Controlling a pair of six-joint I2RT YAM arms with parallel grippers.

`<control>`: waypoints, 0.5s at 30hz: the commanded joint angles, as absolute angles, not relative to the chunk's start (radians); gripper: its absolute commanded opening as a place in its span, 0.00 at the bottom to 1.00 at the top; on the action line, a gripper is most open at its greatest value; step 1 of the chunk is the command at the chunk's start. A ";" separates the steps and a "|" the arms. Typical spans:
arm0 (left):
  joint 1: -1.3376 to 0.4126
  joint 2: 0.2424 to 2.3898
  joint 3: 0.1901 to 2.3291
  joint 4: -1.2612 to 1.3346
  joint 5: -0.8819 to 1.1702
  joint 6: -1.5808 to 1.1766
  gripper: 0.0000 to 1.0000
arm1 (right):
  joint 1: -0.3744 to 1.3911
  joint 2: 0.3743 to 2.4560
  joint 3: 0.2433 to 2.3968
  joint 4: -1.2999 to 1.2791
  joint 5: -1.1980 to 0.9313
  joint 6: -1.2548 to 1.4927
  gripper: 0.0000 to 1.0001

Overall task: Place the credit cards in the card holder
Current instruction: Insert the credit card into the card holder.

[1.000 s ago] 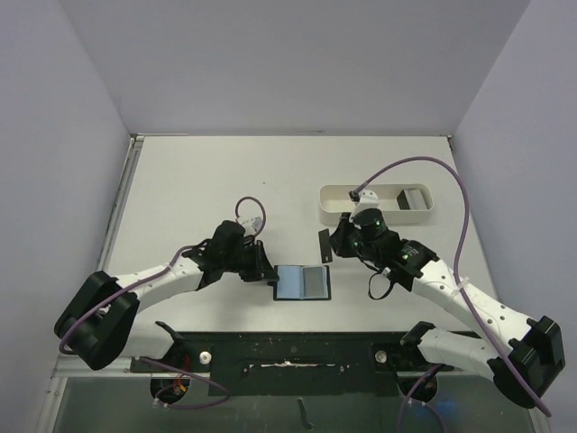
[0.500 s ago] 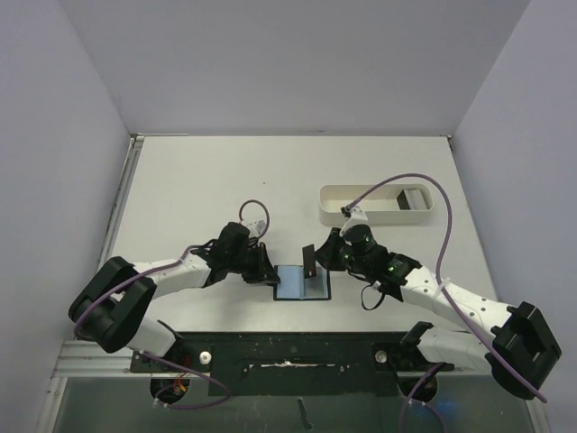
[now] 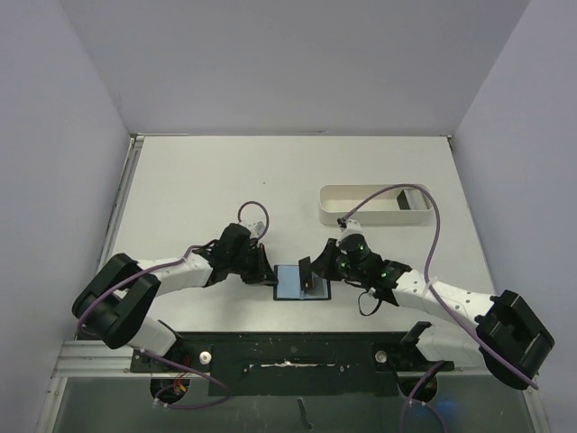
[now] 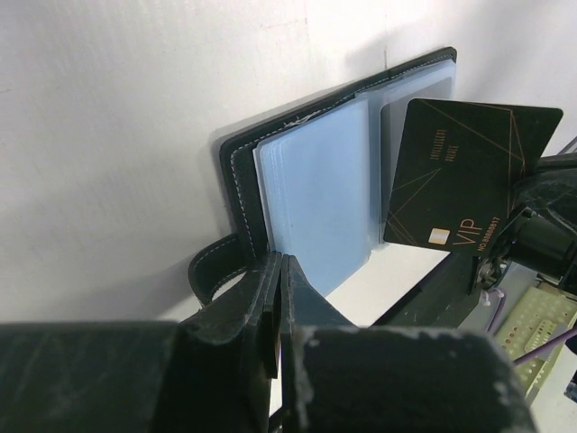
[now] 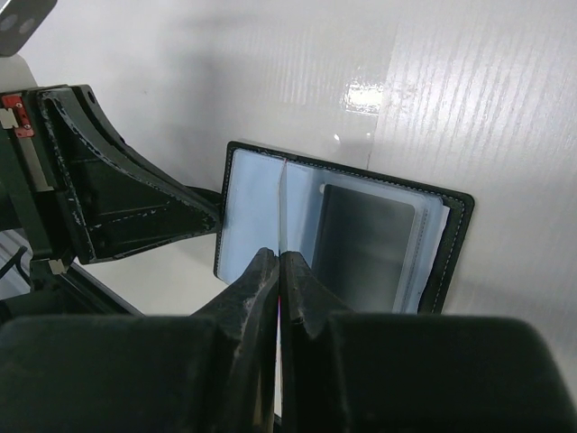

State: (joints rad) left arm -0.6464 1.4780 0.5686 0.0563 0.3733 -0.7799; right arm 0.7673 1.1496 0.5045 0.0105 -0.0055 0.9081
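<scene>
The card holder lies open near the table's front edge, its bluish pockets facing up. A grey credit card sits in its right-hand pocket. My left gripper is at the holder's left edge, shut on its black snap tab. My right gripper is shut on a dark credit card with gold lines. It holds that card on edge over the middle of the open holder. In the top view the held card stands just above the pockets.
A long white oval tray stands at the back right of the table. The right arm's purple cable loops over it. The black mounting rail runs along the near edge just in front of the holder.
The right gripper has carried the dark card from beside the tray down and left to above the open holder. The left gripper has stayed at the holder's left edge.
</scene>
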 commanded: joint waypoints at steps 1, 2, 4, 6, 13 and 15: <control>-0.649 1.488 0.570 0.073 0.358 -0.759 0.00 | 0.774 1.166 0.492 0.114 -0.025 0.927 0.00; -0.649 1.490 0.568 0.075 0.358 -0.761 0.00 | 0.772 1.171 0.489 0.116 -0.025 0.928 0.00; -0.649 1.494 0.565 0.077 0.356 -0.761 0.00 | 0.770 1.174 0.477 0.123 -0.024 0.933 0.00; -0.648 1.498 0.558 0.079 0.354 -0.762 0.00 | 0.765 1.176 0.466 0.136 -0.034 0.941 0.00; -0.649 1.497 0.545 0.089 0.354 -0.766 0.00 | 0.735 1.188 0.430 0.184 -0.088 0.974 0.00; -0.648 1.498 0.545 0.089 0.351 -0.767 0.00 | 0.728 1.190 0.423 0.189 -0.091 0.977 0.00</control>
State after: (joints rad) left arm -0.6464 1.4910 0.5510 0.0582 0.3634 -0.7776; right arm 0.7441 1.1816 0.4297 0.1055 -0.0681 0.9550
